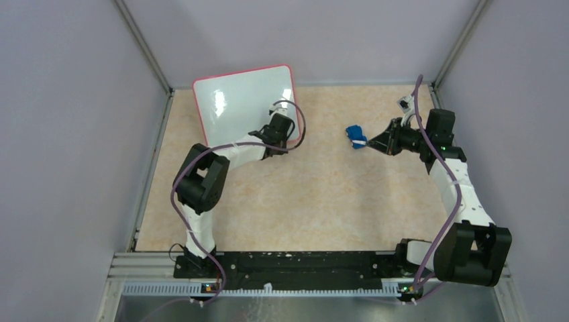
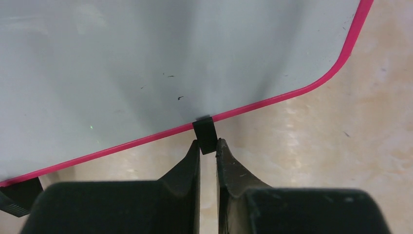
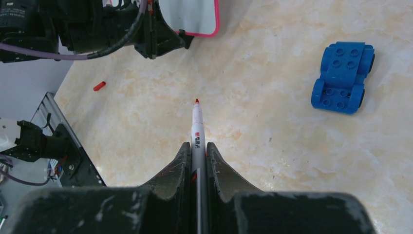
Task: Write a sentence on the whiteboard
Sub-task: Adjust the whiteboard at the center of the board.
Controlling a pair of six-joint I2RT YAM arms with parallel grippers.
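Observation:
The whiteboard point(image 1: 241, 100), white with a pink-red rim, lies at the back left, its far edge overlapping the back wall. No red sentence shows on it; in the left wrist view its surface point(image 2: 146, 58) carries only a few tiny dark specks. My left gripper point(image 1: 267, 136) point(image 2: 208, 142) is shut on a black clip point(image 2: 204, 132) on the board's near edge. A second clip point(image 2: 19, 195) sits further left. My right gripper point(image 1: 384, 142) point(image 3: 197, 146) is shut on a white marker point(image 3: 197, 127) with an uncapped red tip, held above the table, pointing left.
A blue toy car point(image 1: 354, 134) point(image 3: 343, 77) lies just beside the marker tip in the top view. A small red cap point(image 3: 99, 86) lies on the beige table near the left arm point(image 3: 97, 24). Grey walls enclose the table on three sides.

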